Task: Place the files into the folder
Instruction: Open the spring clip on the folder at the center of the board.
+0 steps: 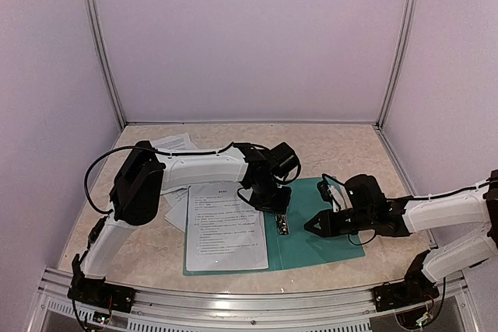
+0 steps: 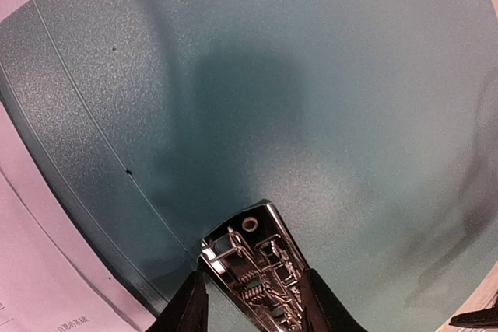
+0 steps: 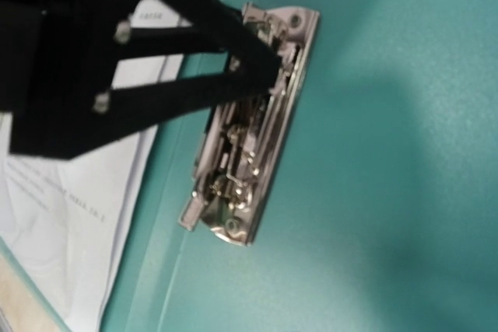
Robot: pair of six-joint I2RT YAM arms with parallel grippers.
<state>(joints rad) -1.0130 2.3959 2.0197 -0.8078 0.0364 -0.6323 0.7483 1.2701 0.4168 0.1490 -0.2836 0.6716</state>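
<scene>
Teal folder [image 1: 327,242] lying open on the beige table [image 1: 342,153], files [image 1: 226,235] resting on its left half. My left end effector [image 2: 250,277] is straddling its metal clip [image 2: 257,266], fingers [image 2: 187,309] apart. My right end effector [image 1: 309,224] is hovering just beside; its gap I cannot tell. Lilac walls [image 1: 249,36] surrounding.

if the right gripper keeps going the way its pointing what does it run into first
Most likely the metal clip at the spine of the folder, straight ahead of the right gripper. Its height above the folder is unclear, so it might pass over.
</scene>
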